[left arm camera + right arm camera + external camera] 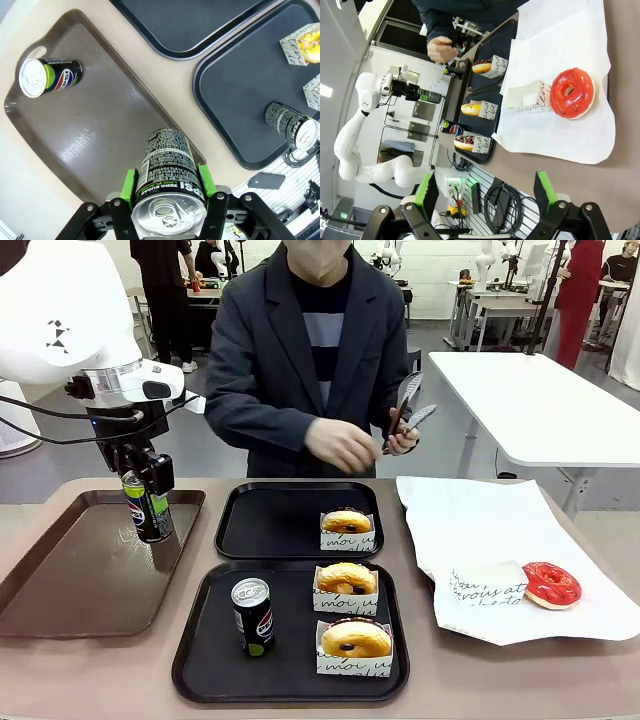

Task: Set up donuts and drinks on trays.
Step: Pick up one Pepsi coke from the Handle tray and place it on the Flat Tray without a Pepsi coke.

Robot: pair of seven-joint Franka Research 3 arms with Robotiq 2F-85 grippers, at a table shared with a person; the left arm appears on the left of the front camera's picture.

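My left gripper (146, 498) (167, 186) is shut on a black drink can (150, 518) (166, 155), held upright just above the brown tray (70, 575). The near black tray (205, 645) holds another can (252, 616) and two glazed donuts (346, 580) (355, 639) in paper holders. One donut (346, 522) sits on the far black tray (270, 525). A red donut (551, 584) (572, 93) lies on white paper (500, 520) at the right. My right gripper (487, 200) hangs open over that side, well above the paper.
A third can (47, 77) stands at the handle end of the brown tray (100, 130). The person across the table holds tongs (408, 410) above the far tray. An empty paper holder (487, 585) lies beside the red donut.
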